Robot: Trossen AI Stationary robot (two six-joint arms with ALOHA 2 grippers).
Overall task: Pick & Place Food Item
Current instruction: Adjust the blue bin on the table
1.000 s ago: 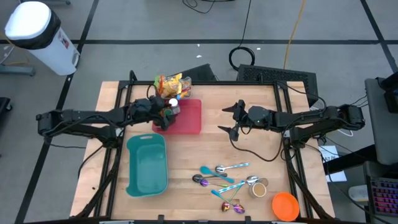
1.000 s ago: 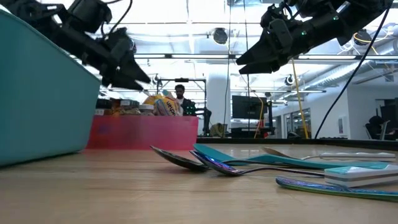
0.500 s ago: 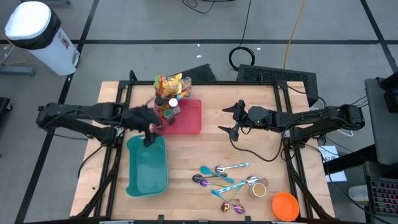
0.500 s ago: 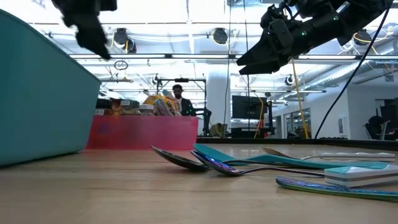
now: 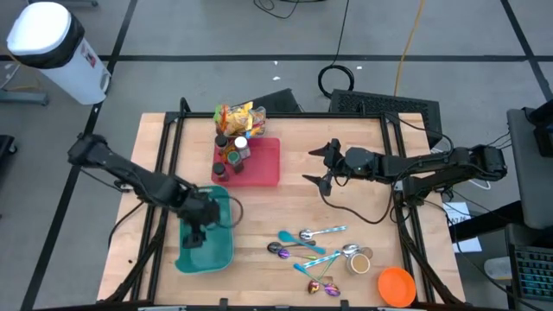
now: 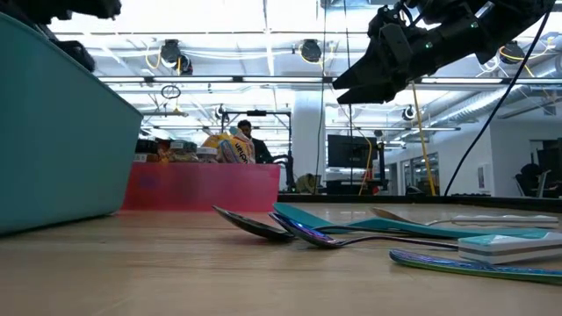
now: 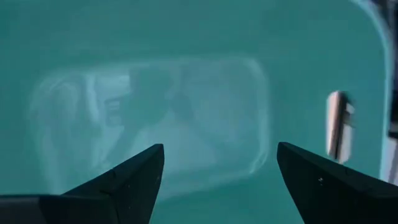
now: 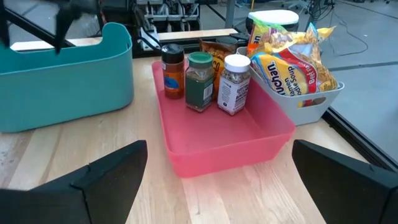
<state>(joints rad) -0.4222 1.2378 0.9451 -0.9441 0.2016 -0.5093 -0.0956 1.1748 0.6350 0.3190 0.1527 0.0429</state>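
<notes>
My left gripper (image 5: 194,235) hangs open over the teal bin (image 5: 218,249) and points down into it. The left wrist view shows only the bin's bare floor (image 7: 186,112) between the fingers of my left gripper (image 7: 221,149). Spice jars (image 8: 199,81) stand upright at the left of the red tray (image 8: 230,134), beyond the bin. Snack bags (image 8: 286,62) stand in a white basket behind the tray. My right gripper (image 5: 309,166) waits open above the table's middle, level and facing the red tray (image 5: 263,164), with nothing between its fingers.
Several spoons (image 5: 307,242), a small cup (image 5: 359,259) and an orange bowl (image 5: 396,285) lie near the table's front right. A cable trails from the right arm across the wood. A white bin stands on the floor beyond the far left corner.
My left gripper has swung from the jars in the red tray toward the table's near edge, to a place over the teal bin. It has tipped from nearly level to pointing down. Its fingers are still apart. The jars stand where they were.
</notes>
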